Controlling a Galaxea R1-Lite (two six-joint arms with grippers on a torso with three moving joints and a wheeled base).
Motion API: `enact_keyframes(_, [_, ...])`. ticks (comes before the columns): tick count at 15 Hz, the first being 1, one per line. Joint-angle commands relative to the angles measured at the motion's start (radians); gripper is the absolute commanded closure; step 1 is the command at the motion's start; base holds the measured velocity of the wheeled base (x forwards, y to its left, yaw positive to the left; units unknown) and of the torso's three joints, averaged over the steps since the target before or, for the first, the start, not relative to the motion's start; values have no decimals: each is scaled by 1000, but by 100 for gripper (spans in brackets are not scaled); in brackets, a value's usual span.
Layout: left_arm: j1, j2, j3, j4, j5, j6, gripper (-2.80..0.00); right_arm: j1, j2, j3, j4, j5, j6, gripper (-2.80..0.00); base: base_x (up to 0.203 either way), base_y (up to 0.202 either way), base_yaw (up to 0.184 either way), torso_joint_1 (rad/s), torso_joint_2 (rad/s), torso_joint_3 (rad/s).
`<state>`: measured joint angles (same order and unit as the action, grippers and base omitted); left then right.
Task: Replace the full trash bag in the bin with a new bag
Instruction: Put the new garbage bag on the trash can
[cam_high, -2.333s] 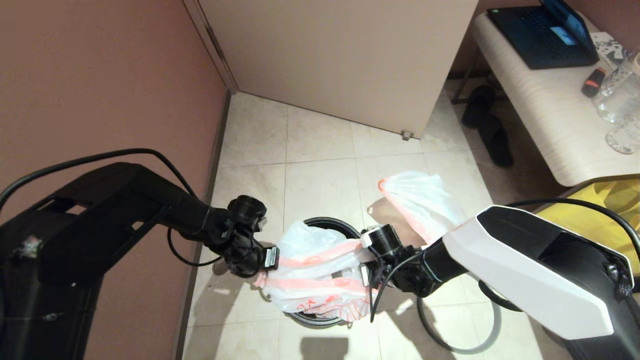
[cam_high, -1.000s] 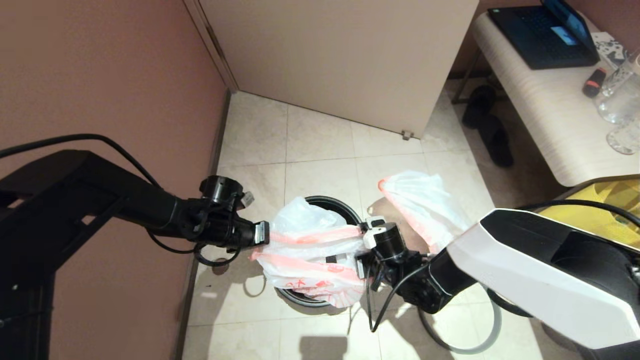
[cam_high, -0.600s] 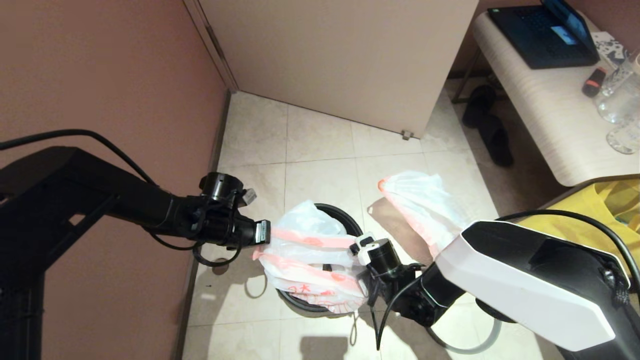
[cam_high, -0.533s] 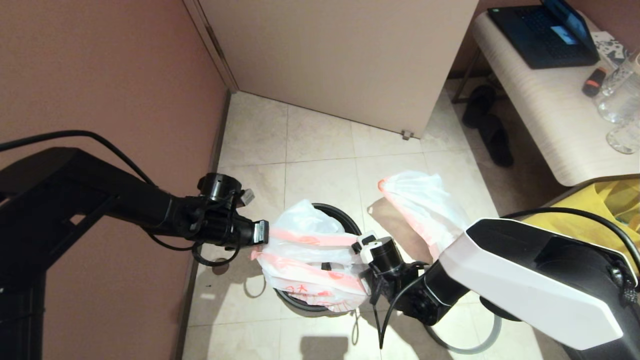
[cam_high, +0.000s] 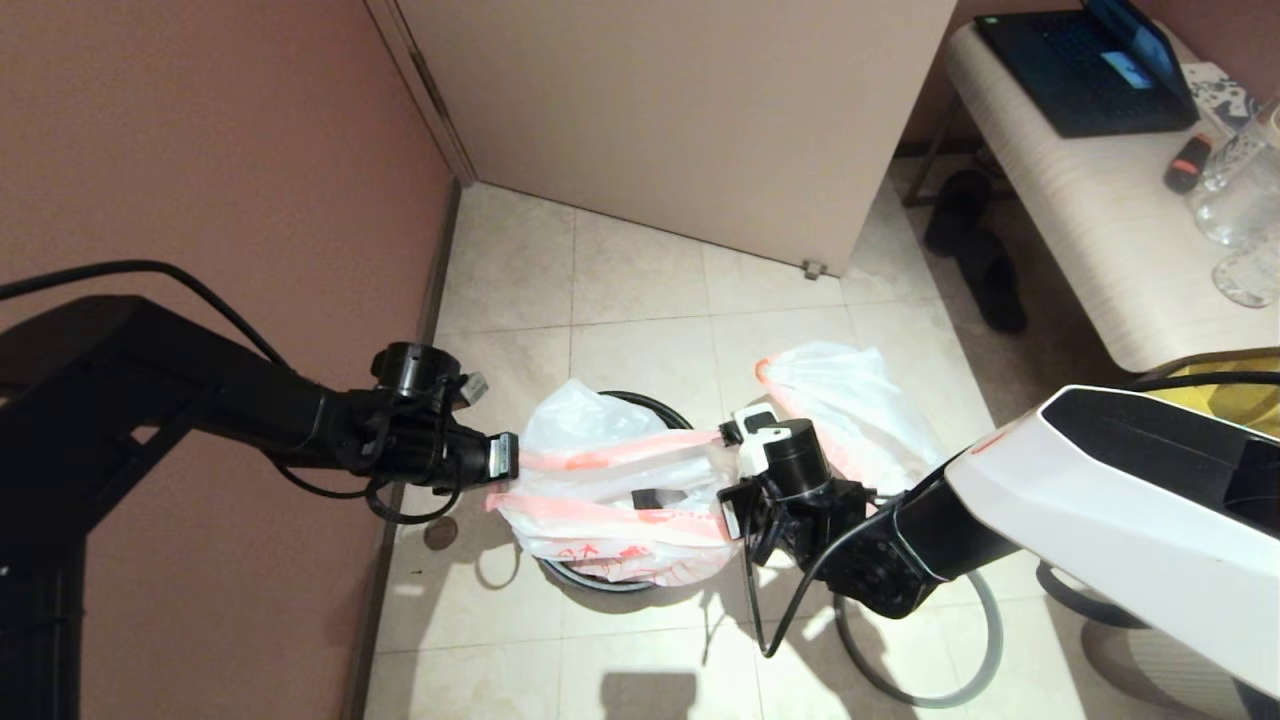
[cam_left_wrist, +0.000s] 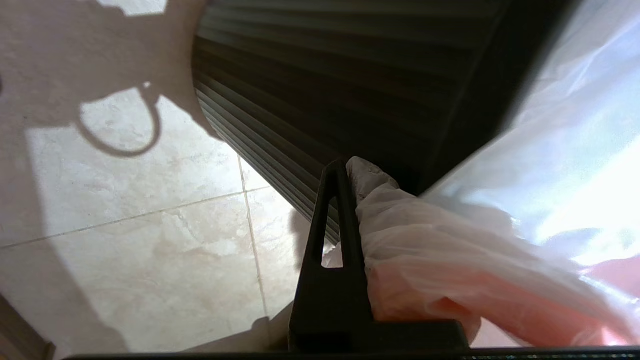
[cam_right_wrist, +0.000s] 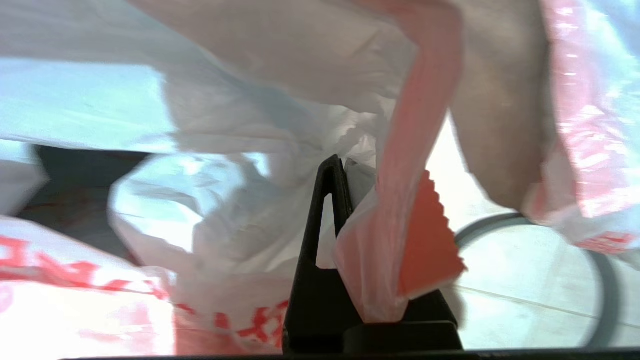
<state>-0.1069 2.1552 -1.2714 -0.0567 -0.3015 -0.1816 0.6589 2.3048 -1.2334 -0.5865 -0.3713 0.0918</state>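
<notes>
Head view: left gripper (cam_high: 505, 458) and right gripper (cam_high: 728, 478) clamped on opposite sides of the full trash bag (cam_high: 610, 500), being lifted out of the bin (cam_high: 600, 578). New bag (cam_high: 845, 400) lying on floor just beyond the right arm; grey hoop (cam_high: 925, 690) loose on floor, not yet refitted.

Left wrist view: jaws shut on bunched pink rim band, bin's ribbed wall (cam_left_wrist: 310, 100) just behind.

Right wrist view: jaws closed on pink band; hoop (cam_right_wrist: 595, 260) visible beyond.

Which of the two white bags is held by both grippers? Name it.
The full trash bag at the bin, red print showing, stretched between left gripper and right gripper. The other bag lies on the floor.
</notes>
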Motion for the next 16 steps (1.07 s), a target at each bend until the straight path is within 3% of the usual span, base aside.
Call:
enact_keyframes(1, [13, -15, -13, 2, 4, -12, 0, 2, -32, -1, -4, 18, 30, 0, 0, 0, 0, 0, 0, 0])
enact_keyframes(5, [-23, -134, 15, -1, 7, -27, 0, 16, -44, 23, -98, 50, 83, 0, 0, 0, 0, 0, 0, 0])
enact_keyframes(11, [-68, -241, 46, 10, 12, -33, 0, 52, -81, 33, -107, 114, 222, 0, 0, 0, 0, 0, 0, 0])
enact_keyframes(16, [-65, -209, 29, 0, 73, -39, 0, 83, -108, 22, -104, 104, 234, 0, 0, 0, 0, 0, 0, 0])
